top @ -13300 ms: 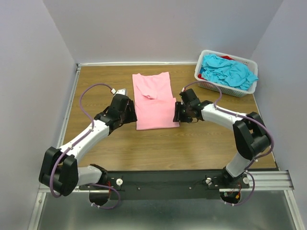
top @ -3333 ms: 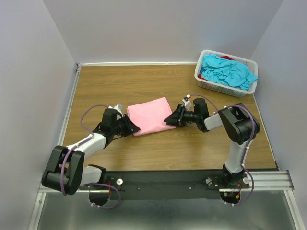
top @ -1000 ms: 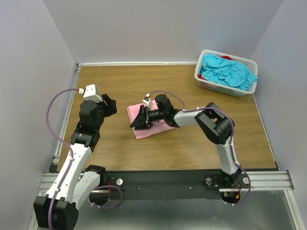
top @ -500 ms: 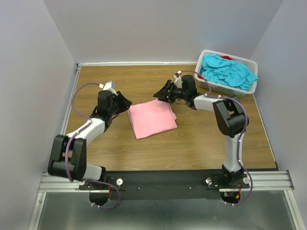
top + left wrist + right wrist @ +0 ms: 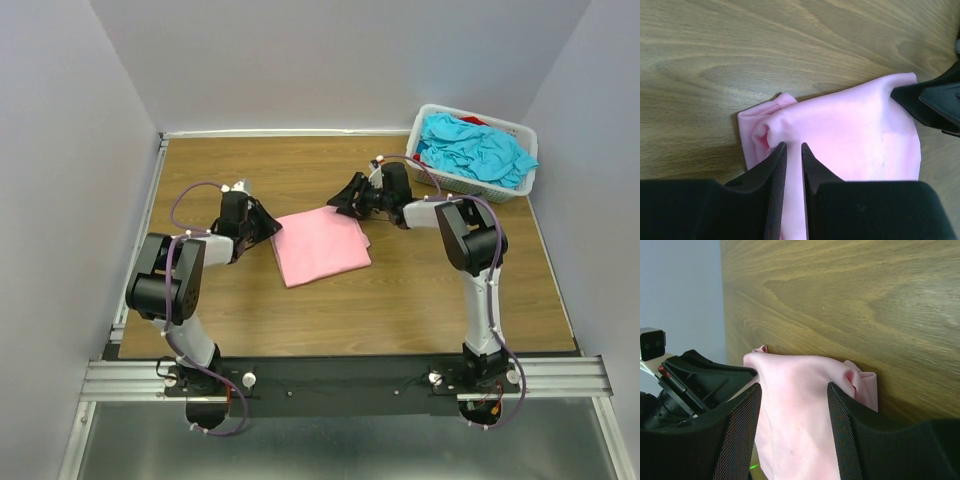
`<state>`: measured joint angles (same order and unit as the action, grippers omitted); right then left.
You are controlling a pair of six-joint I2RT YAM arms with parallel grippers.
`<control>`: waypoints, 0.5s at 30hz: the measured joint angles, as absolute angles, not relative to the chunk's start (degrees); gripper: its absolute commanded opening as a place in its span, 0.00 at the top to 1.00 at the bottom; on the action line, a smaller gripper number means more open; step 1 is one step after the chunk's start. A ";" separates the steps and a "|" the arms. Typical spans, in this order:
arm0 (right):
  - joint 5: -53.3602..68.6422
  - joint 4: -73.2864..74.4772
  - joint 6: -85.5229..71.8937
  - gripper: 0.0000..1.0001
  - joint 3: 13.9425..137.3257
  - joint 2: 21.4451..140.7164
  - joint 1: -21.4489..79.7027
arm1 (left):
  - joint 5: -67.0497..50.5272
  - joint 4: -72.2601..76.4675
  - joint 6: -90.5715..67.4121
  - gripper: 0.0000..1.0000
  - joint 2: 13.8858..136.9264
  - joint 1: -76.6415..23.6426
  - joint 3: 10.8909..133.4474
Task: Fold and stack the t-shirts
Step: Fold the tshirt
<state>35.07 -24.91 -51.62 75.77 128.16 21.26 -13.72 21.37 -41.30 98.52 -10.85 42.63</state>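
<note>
Well, the folded pink t-shirt (image 5: 322, 248) lies in the middle of the table (image 5: 250, 320), well apart from the basket (image 5: 432, 178) at far right. My left gripper (image 5: 792, 148) is almost closed, pinching its far-left corner. The right gripper (image 5: 794, 390) stands wide open astride the far-right corner, holding nothing. If I pull left now, the layers could slide and bunch. It is nearly square; the slightly longer axis runs left-right, right end farther.

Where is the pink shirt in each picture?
Top external: the pink shirt lies folded in the middle of the table.
Left wrist: the pink shirt fills the middle and right.
Right wrist: the pink shirt sits low in the middle.
Shared landmark: the wooden table shows under it in all three.
</note>
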 measured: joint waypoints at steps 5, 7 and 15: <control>35.31 -26.65 -51.57 0.37 74.37 128.05 20.08 | -13.45 22.24 -42.33 0.75 98.48 -9.93 41.98; 35.51 -27.00 -51.35 0.37 73.45 127.46 19.51 | -12.82 21.69 -42.24 0.69 97.91 -9.69 41.89; 34.87 -16.67 -43.27 0.36 72.20 120.99 18.90 | -8.51 14.63 -38.11 0.46 86.11 -9.47 43.94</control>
